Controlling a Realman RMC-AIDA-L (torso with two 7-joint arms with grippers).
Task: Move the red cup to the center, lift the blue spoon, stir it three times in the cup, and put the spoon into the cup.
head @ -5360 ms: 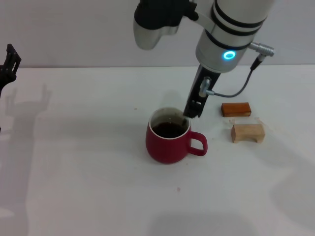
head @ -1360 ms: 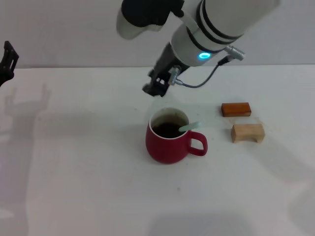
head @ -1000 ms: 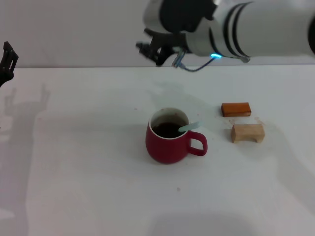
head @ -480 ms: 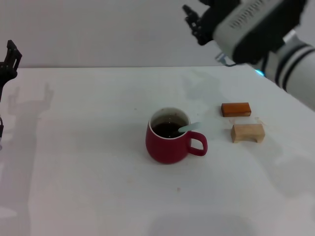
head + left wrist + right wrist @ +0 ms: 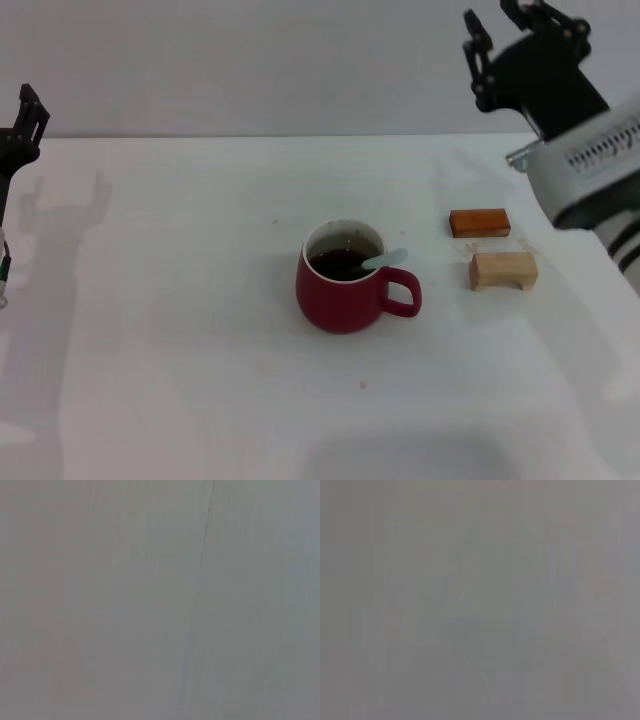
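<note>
The red cup point(image 5: 343, 290) stands in the middle of the white table point(image 5: 180, 330) with dark liquid inside and its handle pointing right. The blue spoon point(image 5: 384, 260) rests in the cup, its pale handle leaning on the rim above the cup's handle. My right gripper point(image 5: 508, 24) is raised high at the back right, far from the cup, fingers pointing level toward the back, open and holding nothing. My left gripper point(image 5: 22, 122) is parked at the far left edge. Both wrist views show only blank grey.
A small orange-brown block point(image 5: 479, 222) and a pale wooden block point(image 5: 504, 270) lie to the right of the cup. A grey wall rises behind the table's far edge.
The right gripper let go of the spoon, leaving it in the cup, then rose and swung away to the upper right. The cup, the blocks and the left arm stayed put.
</note>
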